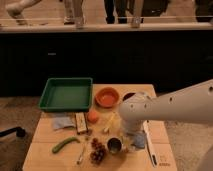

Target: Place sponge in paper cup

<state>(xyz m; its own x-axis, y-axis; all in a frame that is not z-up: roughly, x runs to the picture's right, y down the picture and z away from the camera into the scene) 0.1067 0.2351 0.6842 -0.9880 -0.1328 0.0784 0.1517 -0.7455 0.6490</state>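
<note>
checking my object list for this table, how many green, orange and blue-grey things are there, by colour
green: 2, tray and long vegetable
orange: 2, bowl and round fruit
blue-grey: 2, cloth and sponge
total: 6
the gripper is at the sponge; whether it holds it can't be told

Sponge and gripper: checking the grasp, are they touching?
Cannot tell. The camera view shows the gripper down at the sponge, right of the metal cup, but no contact or gap shows.
</note>
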